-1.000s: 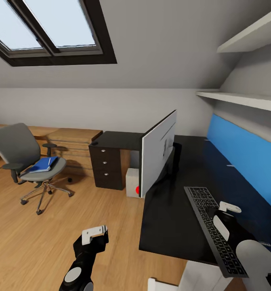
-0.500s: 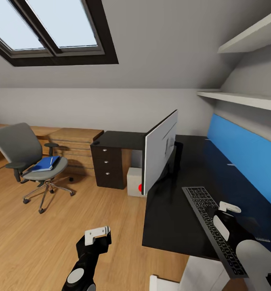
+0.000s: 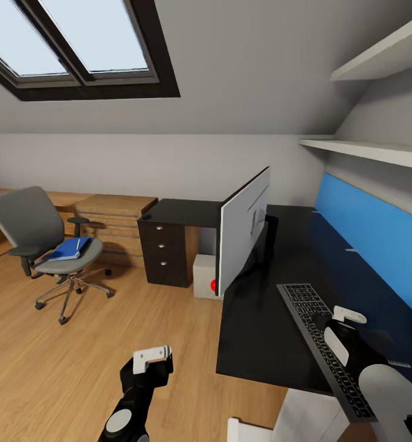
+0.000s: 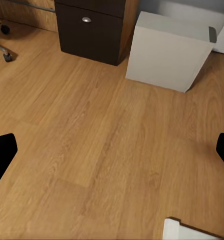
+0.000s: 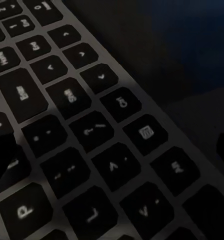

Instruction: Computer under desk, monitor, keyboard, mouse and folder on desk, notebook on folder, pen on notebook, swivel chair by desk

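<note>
An attic bedroom with a sloped grey ceiling is shown, where the long black-topped L-shaped desk (image 3: 261, 331) is seen carrying the large thin silver-backed monitor (image 3: 242, 230). The monitor is stood side-on near the surface's front edge, a red dot visible just past its lower corner. A grey upholstered swivel chair on a chrome caster base (image 3: 43, 245) is parked well apart on the wood floor, and a flat bright blue folder (image 3: 67, 248) is held on its seat. A light grey box-shaped computer tower (image 4: 169, 50) is tucked under the surface beside the black three-drawer cabinet (image 3: 164, 255). A slim silver-grey keyboard with dark keys (image 3: 319, 341) is laid on the surface, one end apparently projecting past the front edge. The right gripper (image 3: 347, 319) is poised directly over those keys; whether its jaws are apart cannot be told. The left gripper (image 3: 151, 357) is hung over bare floor with jaws apart. A careless nudge could likely send the overhanging keyboard or the monitor off the edge.
</note>
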